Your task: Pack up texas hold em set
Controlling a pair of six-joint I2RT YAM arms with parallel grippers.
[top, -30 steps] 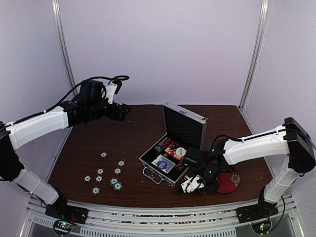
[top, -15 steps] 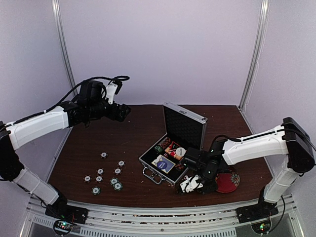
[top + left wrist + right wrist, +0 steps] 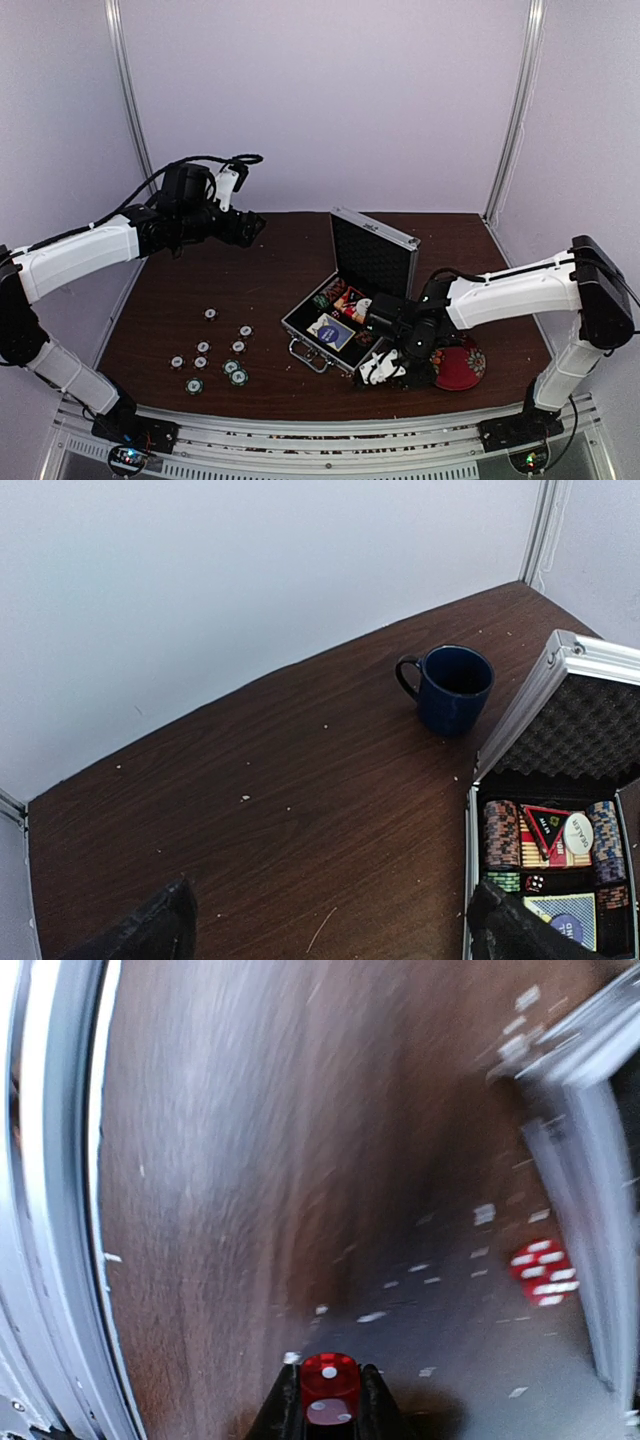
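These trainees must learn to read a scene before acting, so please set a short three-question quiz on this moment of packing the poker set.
1. True or false: the briefcase lid is shut.
2. Fill in: the cluster of loose chips lies on the robot's ____ side of the briefcase.
3. The right tool pinches: A) a chip; B) a red die; C) nothing.

Key: 1 false, the lid stands open; 2 left; 3 B.
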